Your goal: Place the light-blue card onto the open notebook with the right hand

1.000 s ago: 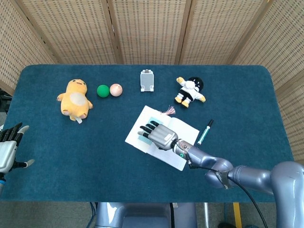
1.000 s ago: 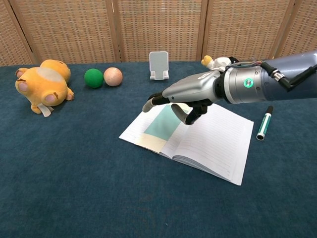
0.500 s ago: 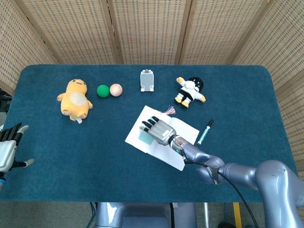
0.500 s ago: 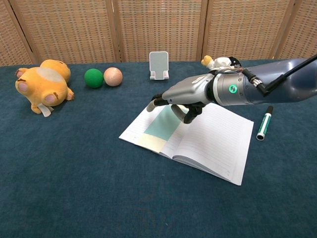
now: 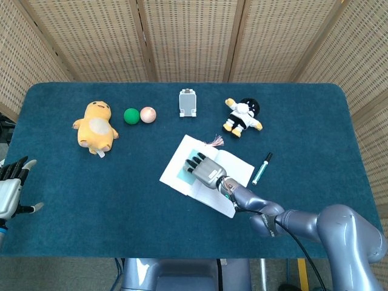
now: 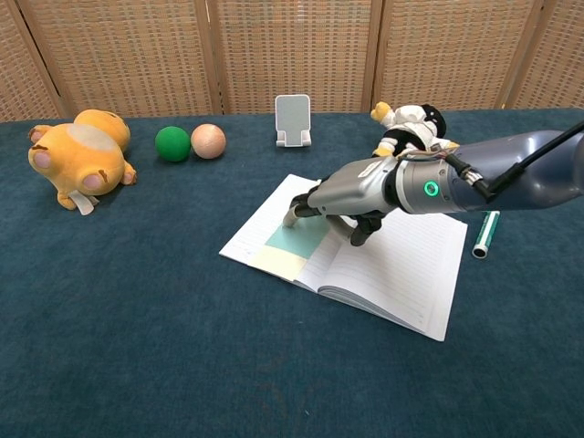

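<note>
The light-blue card [image 6: 298,241] lies flat on the left page of the open notebook [image 6: 392,269], which rests on the blue counter [image 6: 137,310] near its middle. The right hand [image 6: 342,193] reaches over the notebook from the right, palm down, low over the far end of the card; its fingers [image 6: 297,210] are stretched forward and slightly apart, their tips at or on the card near its left edge, though whether they press it cannot be told, and they grip nothing. In the head view the same hand [image 5: 204,168] covers much of the card [image 5: 182,174], leaving only a strip of light blue showing beside it on the notebook [image 5: 233,164]. The left hand [image 5: 11,188] sits at the left edge of the head view, off the counter, fingers [image 5: 15,167] spread and holding nothing. A black-capped marker [image 6: 485,234] lies on the counter just right of the notebook. Along the far side stand a yellow plush toy [image 6: 78,157], a green ball [image 6: 172,143] touching or just beside a peach ball [image 6: 208,140], a small white phone stand [image 6: 292,119], and a black-and-white doll [image 6: 408,125].
</note>
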Action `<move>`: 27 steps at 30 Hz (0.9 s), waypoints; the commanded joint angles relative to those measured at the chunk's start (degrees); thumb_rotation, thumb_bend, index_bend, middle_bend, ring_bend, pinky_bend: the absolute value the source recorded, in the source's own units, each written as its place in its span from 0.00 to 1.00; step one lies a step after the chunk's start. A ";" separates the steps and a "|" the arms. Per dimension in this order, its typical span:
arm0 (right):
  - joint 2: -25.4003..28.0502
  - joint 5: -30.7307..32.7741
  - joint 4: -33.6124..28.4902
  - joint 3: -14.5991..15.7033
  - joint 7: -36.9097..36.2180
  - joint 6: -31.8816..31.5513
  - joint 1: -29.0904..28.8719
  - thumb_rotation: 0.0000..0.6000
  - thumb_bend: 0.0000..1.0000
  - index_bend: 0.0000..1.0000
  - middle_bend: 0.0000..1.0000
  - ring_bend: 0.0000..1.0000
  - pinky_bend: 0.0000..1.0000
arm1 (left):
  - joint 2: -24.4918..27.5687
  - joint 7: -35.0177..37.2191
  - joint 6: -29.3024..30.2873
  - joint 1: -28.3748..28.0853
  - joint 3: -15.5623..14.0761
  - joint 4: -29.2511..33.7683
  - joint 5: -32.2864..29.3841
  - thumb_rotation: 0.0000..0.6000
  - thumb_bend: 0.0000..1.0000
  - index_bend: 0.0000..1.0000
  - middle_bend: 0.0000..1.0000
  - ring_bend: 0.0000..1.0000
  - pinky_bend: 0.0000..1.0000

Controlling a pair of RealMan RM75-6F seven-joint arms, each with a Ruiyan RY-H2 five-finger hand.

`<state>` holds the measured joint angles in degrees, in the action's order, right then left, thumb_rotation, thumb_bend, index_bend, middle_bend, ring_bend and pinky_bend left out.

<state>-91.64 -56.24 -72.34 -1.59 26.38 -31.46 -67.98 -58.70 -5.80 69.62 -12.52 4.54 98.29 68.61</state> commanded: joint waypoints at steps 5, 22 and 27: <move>0.71 -0.04 -1.09 0.72 1.34 -1.30 0.16 1.00 1.00 0.00 0.00 0.00 0.02 | -0.08 -0.29 0.22 0.05 -0.12 0.16 0.13 1.00 0.00 0.00 0.00 0.00 0.00; 2.07 1.26 -3.12 2.79 4.94 -2.34 0.39 1.00 1.00 0.02 0.00 0.00 0.02 | -0.26 -0.92 0.79 0.16 -0.40 0.57 0.67 1.00 0.00 0.00 0.00 0.00 0.00; 2.20 2.07 -3.17 3.42 5.94 -2.58 0.44 1.00 1.00 0.04 0.01 0.00 0.02 | -0.24 -0.90 0.74 0.14 -0.43 0.52 0.71 1.00 0.00 0.00 0.00 0.00 0.00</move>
<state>-89.45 -54.30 -75.51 1.70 32.15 -33.95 -67.55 -58.94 -6.69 70.36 -12.39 4.10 98.81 69.32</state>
